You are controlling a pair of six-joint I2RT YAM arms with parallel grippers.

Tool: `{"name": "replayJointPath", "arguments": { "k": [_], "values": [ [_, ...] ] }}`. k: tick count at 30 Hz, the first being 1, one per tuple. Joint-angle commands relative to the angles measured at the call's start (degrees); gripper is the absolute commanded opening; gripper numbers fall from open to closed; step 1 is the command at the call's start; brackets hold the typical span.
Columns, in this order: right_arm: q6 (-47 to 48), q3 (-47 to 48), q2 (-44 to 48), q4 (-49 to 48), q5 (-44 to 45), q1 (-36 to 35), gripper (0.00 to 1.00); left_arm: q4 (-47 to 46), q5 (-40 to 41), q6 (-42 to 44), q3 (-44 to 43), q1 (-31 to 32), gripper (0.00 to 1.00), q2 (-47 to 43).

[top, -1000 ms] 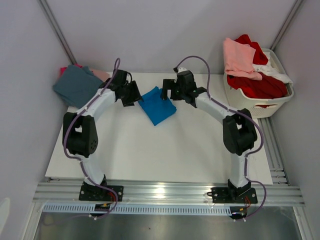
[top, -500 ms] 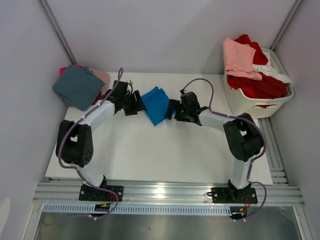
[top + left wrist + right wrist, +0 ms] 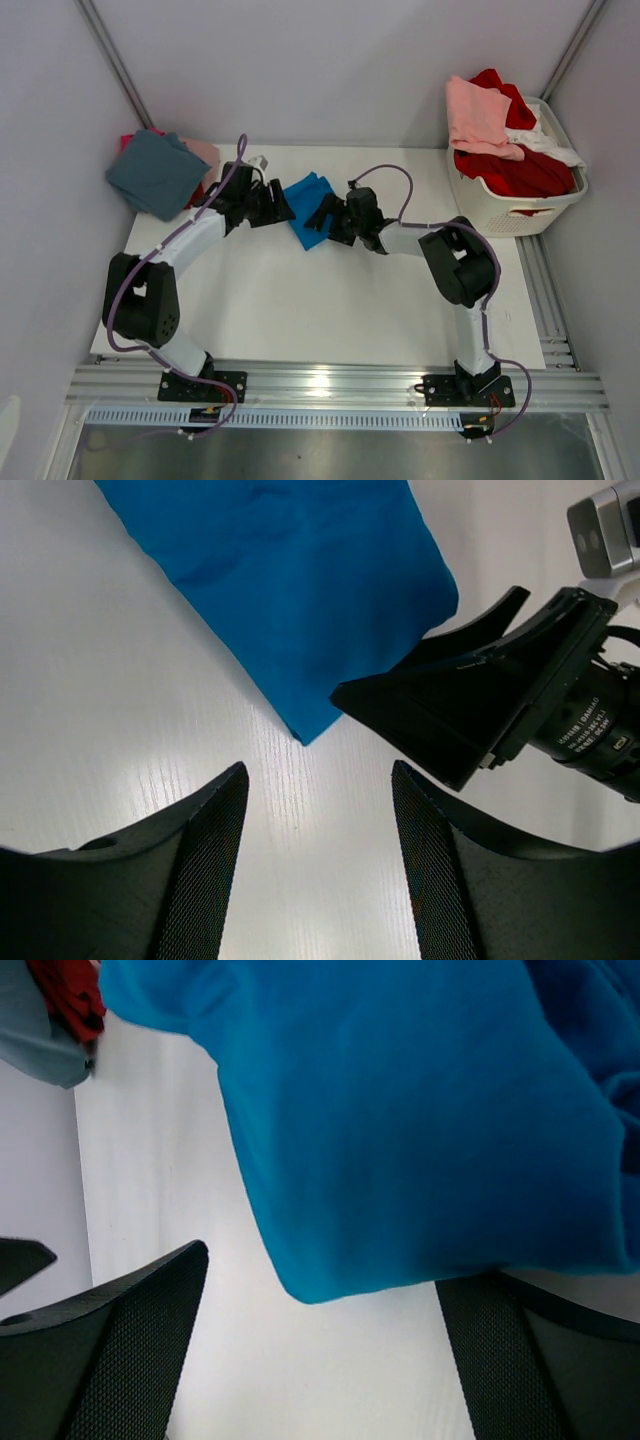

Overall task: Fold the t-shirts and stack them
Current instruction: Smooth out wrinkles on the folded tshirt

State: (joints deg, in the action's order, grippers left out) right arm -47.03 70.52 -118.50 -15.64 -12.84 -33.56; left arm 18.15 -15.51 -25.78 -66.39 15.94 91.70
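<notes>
A folded bright blue t-shirt (image 3: 302,198) lies flat on the white table (image 3: 300,300), at the back middle. My left gripper (image 3: 281,209) hovers at its left edge, open, with only bare table between its fingers (image 3: 205,880); the shirt's near corner (image 3: 300,610) lies just ahead. My right gripper (image 3: 320,215) is at the shirt's right edge, open wide. In the right wrist view the blue shirt (image 3: 420,1130) fills the space ahead, and its edge overlaps the right finger (image 3: 530,1360). A dusty teal t-shirt (image 3: 155,172) tops a pile at the table's back left corner.
A white slatted laundry basket (image 3: 500,195) stands off the table's right side, holding pink (image 3: 478,115), red (image 3: 520,172) and white (image 3: 555,148) shirts. Pink and red cloth shows under the teal pile. Grey walls close in at the back and both sides.
The right arm has swung down and left, bringing its gripper low against the blue shirt's right edge. The left gripper has stayed near the shirt's left edge. The shirt has hardly shifted.
</notes>
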Motion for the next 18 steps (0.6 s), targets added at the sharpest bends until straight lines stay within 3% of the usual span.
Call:
{"name": "replayJointPath", "arguments": {
  "k": [1,4,5,7,8,10,18],
  "values": [
    [-1.7,3.8,-4.0,1.9,1.4,-1.4,0.97,0.0,-1.2,2.1,-0.8,0.8,0.63,-4.2],
    [-1.5,6.0,-6.0,2.9,1.4,-1.4,0.8,0.3,-0.3,2.7,-0.8,1.4,0.63,-5.6],
    [-1.5,6.2,-6.2,3.1,1.3,-1.5,0.63,0.6,-0.1,2.8,-0.8,1.4,0.64,-5.8],
    [-1.1,6.2,-6.3,3.3,1.2,-1.7,0.43,0.9,0.4,3.2,-0.8,1.4,0.63,-6.2],
    [-0.8,6.3,-6.3,3.7,1.0,-1.8,0.2,1.1,0.6,3.4,-0.6,1.5,0.63,-6.4],
    [0.5,6.5,-6.1,4.8,0.9,-2.3,0.01,1.0,0.4,3.2,-0.4,1.5,0.63,-6.4],
    [9.4,3.1,-0.8,15.6,1.8,-6.9,0.0,2.8,-0.7,2.8,-0.5,2.7,0.63,-7.6]
  ]
}}
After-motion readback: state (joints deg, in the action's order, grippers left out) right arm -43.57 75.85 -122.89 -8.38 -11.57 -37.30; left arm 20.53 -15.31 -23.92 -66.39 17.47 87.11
